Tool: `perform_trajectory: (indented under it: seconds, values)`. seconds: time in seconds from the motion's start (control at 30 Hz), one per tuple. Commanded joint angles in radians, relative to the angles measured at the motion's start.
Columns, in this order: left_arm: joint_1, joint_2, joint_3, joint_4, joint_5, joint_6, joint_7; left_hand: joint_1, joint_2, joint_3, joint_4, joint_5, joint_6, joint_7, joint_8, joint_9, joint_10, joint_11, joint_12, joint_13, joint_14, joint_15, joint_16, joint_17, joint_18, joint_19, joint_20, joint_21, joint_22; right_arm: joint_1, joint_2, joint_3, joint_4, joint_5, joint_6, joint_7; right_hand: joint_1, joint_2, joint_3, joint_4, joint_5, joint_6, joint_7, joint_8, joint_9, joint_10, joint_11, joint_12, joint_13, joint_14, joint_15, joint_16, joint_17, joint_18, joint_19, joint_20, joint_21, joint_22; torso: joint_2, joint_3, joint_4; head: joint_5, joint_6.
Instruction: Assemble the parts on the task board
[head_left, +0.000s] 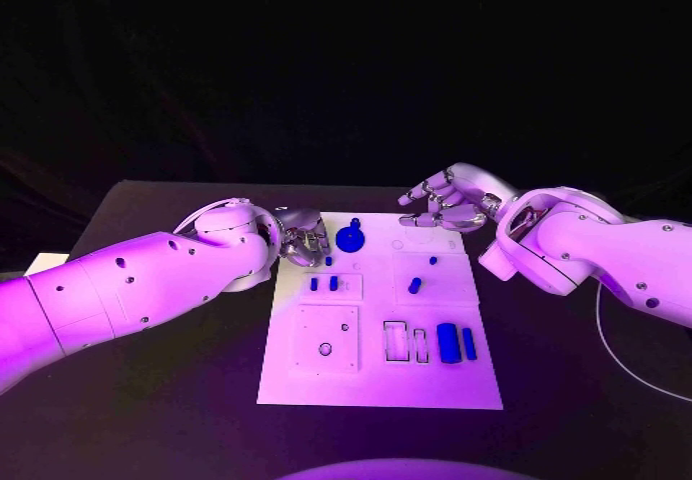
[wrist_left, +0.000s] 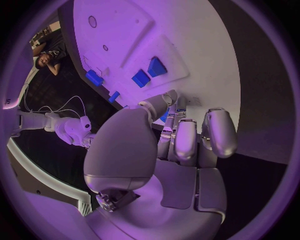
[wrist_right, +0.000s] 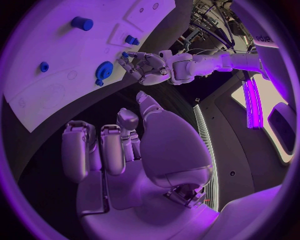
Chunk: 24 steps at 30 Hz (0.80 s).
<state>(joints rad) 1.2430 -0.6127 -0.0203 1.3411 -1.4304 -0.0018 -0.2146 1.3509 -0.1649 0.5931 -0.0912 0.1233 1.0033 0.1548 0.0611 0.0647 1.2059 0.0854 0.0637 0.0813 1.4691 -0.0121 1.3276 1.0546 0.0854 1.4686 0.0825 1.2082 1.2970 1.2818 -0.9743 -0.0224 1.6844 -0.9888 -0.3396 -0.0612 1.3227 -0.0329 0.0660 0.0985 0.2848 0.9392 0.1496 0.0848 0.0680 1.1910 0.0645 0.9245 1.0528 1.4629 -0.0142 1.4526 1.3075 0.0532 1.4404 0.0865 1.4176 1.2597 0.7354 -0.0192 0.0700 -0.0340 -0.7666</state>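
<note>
Nearest to us on the board (head_left: 381, 385) we see two upright blue blocks (head_left: 456, 343) side by side at its near right, next to two empty rectangular slots (head_left: 404, 342). To their left lies a square plate (head_left: 327, 338) with a small round hole.

Further on, two small blue pegs (head_left: 326, 284) stand in the middle-left panel, and one short blue peg (head_left: 415, 285) sits in the panel to their right, with a smaller blue stud (head_left: 433, 262) just beyond it.

At the far left of the board a blue gear (head_left: 352, 238) lies flat, with a small blue piece touching its far edge. Our left hand (head_left: 302, 238) hangs at the board's far left edge, just beside the gear. Its fingers (wrist_left: 187, 137) are curled downward close together; the left wrist view shows a little blue behind the fingertips, but we cannot tell whether the hand grips anything.

Our right hand (head_left: 444, 203) hovers above the board's far right corner, apart from the parts. It holds nothing, and its fingers (wrist_right: 78, 150) are loosely bent and spread, as the right wrist view shows.

The black table (head_left: 173, 400) surrounds the board on all sides.
</note>
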Motion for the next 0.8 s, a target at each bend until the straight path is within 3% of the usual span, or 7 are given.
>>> perform_trajectory:
  seconds: [0.03,0.2,0.3,0.47,0.6,0.73,0.8]
  values:
    - [0.0,-0.011,0.001,0.009,0.01,-0.032,0.0,0.001,-0.008,0.004,-0.003,0.0,-0.009,0.001,0.0,-0.001,-0.01,0.0,-0.003,-0.002,0.011,0.007,-0.003,-0.002,-0.006,0.003,0.007,-0.004,-0.001,-0.001,-0.006,0.0,-0.005,-0.042,0.028,-0.02,0.012,0.004,-0.003,0.002,0.003,0.011,0.001,0.005,0.001,-0.079,-0.005,-0.14,-0.117,0.059,-0.004,-0.012,0.046,0.013,-0.01,0.0,-0.009,-0.013,0.0,-0.0007,0.0,0.0,0.002]
    - [0.0,-0.042,0.001,0.025,0.042,-0.085,0.023,0.008,-0.005,0.013,-0.007,0.002,0.0,0.0,0.007,0.002,-0.01,0.001,0.0,-0.003,0.011,0.007,-0.002,-0.003,-0.004,0.0,0.008,-0.012,-0.007,-0.001,-0.019,0.0,-0.017,-0.129,0.072,-0.057,0.055,0.005,0.038,-0.005,-0.011,0.031,0.003,0.009,0.002,-0.167,-0.001,-0.37,-0.306,0.05,-0.002,-0.049,-0.004,0.02,-0.025,-0.002,-0.033,-0.052,-0.001,-0.0002,-0.0004,0.0,0.005]
    - [0.001,-0.075,0.001,0.037,0.156,-0.167,0.083,0.024,0.004,0.035,-0.019,0.003,0.042,0.004,0.028,0.01,-0.003,0.003,0.004,-0.003,0.004,0.008,-0.008,-0.013,0.007,-0.019,0.01,-0.065,-0.044,-0.001,-0.028,0.0,-0.024,-0.26,0.12,-0.091,0.083,-0.005,0.078,-0.012,-0.026,0.058,0.005,0.014,0.003,-0.191,0.009,-0.519,-0.44,0.049,0.003,-0.06,-0.018,0.022,-0.028,0.003,-0.041,-0.064,-0.002,0.0003,-0.0009,-0.004,0.008]
    - [0.001,-0.13,0.0,0.063,0.575,-0.286,0.27,0.023,0.024,0.053,-0.014,-0.01,0.062,0.023,0.039,0.008,-0.02,0.017,0.01,-0.009,-0.127,0.02,-0.186,-0.303,0.063,-0.154,0.018,-0.364,-0.246,-0.002,-0.036,-0.003,-0.024,-0.494,0.185,-0.141,0.113,-0.039,0.142,-0.026,-0.069,0.113,-0.011,0.02,0.004,-0.149,0.007,-0.672,-0.627,0.049,0.007,-0.071,-0.03,0.024,-0.028,0.009,-0.048,-0.073,0.0,-0.0006,-0.0031,-0.015,0.017]
    - [-0.004,-0.172,-0.005,0.093,0.981,-0.3,0.441,-0.024,0.033,-0.013,0.03,-0.018,0.063,0.024,0.044,0.007,-0.021,0.018,0.03,-0.007,-0.217,0.029,-0.291,-0.462,0.089,-0.247,0.03,-0.531,-0.355,-0.01,-0.035,-0.01,-0.023,-0.642,0.211,-0.176,0.11,-0.066,0.192,-0.024,-0.093,0.139,-0.022,0.01,0.002,-0.105,0.001,-0.74,-0.743,0.05,0.002,-0.077,-0.034,0.025,-0.028,0.009,-0.055,-0.08,0.0,-0.0014,-0.001,-0.028,0.021]
    - [-0.016,-0.202,-0.009,0.124,1.228,-0.283,0.559,-0.081,0.029,-0.11,0.082,-0.019,0.059,0.017,0.049,0.007,-0.024,0.014,0.047,-0.003,-0.236,0.031,-0.302,-0.488,0.095,-0.266,0.036,-0.579,-0.388,-0.024,-0.028,-0.013,-0.028,-0.74,0.231,-0.203,0.103,-0.083,0.219,-0.021,-0.109,0.151,-0.03,0.002,0.002,-0.096,-0.001,-0.773,-0.802,0.051,-0.004,-0.081,-0.039,0.029,-0.035,0.003,-0.07,-0.104,-0.002,-0.0026,0.0047,-0.037,0.021]
    - [-0.02,-0.214,-0.01,0.141,1.309,-0.28,0.588,-0.089,0.026,-0.143,0.093,-0.019,0.055,0.016,0.05,0.007,-0.024,0.014,0.055,0.0,-0.239,0.03,-0.302,-0.493,0.096,-0.266,0.037,-0.594,-0.4,-0.032,-0.021,-0.014,-0.031,-0.772,0.238,-0.211,0.101,-0.089,0.228,-0.021,-0.118,0.153,-0.032,-0.002,0.002,-0.096,-0.002,-0.784,-0.822,0.051,-0.007,-0.085,-0.043,0.031,-0.037,0.0,-0.075,-0.112,-0.003,-0.0039,0.006,-0.026,0.023]
